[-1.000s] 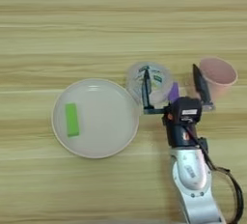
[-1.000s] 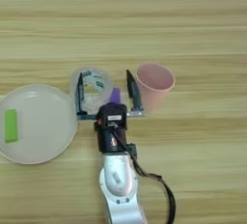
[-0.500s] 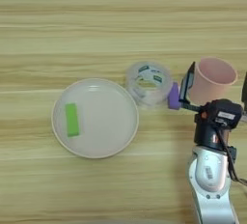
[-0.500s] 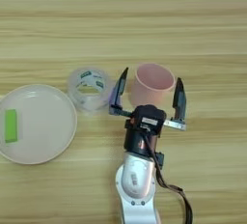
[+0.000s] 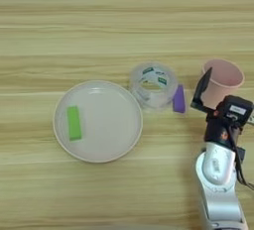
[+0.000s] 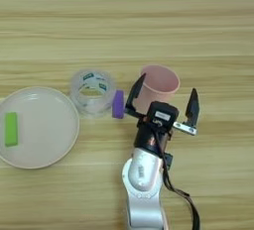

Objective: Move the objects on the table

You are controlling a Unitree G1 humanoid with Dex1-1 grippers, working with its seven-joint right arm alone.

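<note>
Right hand (image 6: 163, 104), fingers spread wide

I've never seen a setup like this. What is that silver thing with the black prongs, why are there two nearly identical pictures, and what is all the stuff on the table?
Both pictures look straight down from the two eyes of a camera on the robot's head, so they differ only slightly sideways. The silver thing is its right arm; the black prongs are its gripper, spread open on either side of a pink paper cup and holding nothing. On the wooden table also lie a clear tape roll, a small purple block beside it, and a pale round plate with a green block lying on it.
</note>
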